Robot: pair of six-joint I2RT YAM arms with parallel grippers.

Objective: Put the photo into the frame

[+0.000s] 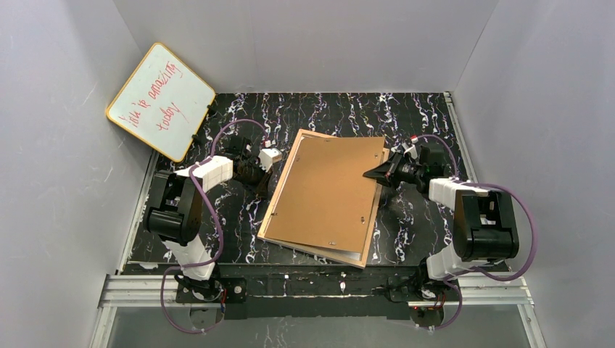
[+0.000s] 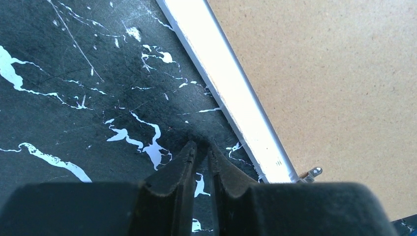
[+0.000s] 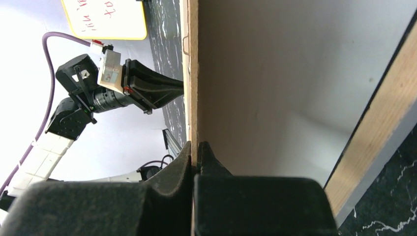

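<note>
Found the frame [image 2: 231,93] lying back-up in the middle of the worktop [image 1: 406,116]. Noted the right tool [image 3: 195,147] pinched on the right edge of the brown backing board [image 1: 326,192], holding that edge tilted up off the frame, with a pale surface [image 3: 295,88] showing underneath. Noted the left tool [image 2: 201,145] closed to a narrow slit on nothing, tips at the worktop just beside the frame's white left rim.

Top camera looks down from behind; both close wrist cameras share its frame [image 2: 231,93] and backing board [image 1: 326,188].
</note>
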